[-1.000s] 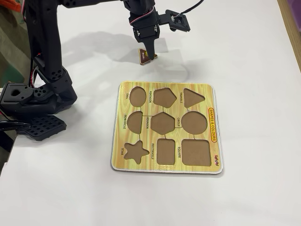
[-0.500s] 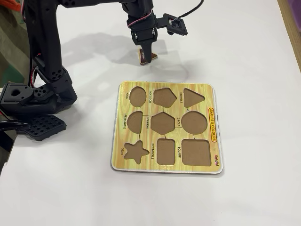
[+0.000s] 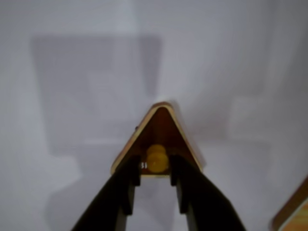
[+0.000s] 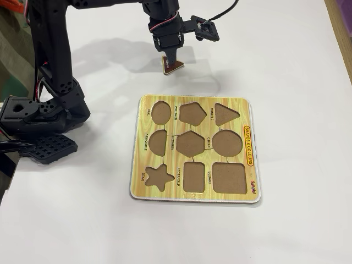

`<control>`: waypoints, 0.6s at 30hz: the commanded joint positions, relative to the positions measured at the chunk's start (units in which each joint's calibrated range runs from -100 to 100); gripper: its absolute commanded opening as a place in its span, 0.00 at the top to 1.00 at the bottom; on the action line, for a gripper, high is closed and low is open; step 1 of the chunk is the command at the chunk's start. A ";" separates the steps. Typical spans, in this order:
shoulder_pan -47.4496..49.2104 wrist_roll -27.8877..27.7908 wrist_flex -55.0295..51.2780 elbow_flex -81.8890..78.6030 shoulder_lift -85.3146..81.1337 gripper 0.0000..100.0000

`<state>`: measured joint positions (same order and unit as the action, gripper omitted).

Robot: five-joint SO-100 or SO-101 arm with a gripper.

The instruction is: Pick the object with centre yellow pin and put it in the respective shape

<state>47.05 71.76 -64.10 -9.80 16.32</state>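
Note:
A brown wooden triangle piece with a yellow pin at its centre sits between my black fingers. My gripper is around the pin, not yet shut on it. In the fixed view the triangle piece lies flat on the white table, behind the shape board. The board's triangle recess is at its far right corner and is empty, like all its other recesses.
A corner of the shape board shows at the lower right of the wrist view. The arm's black base stands at the left table edge. The table's right edge is near.

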 commanded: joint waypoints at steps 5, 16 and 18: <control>-0.86 -0.37 -0.55 0.36 -2.85 0.93; -1.94 -0.37 -0.12 0.36 -2.77 0.95; -2.03 -0.37 0.14 0.36 -2.77 0.96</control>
<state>46.12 71.55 -64.10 -9.80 16.32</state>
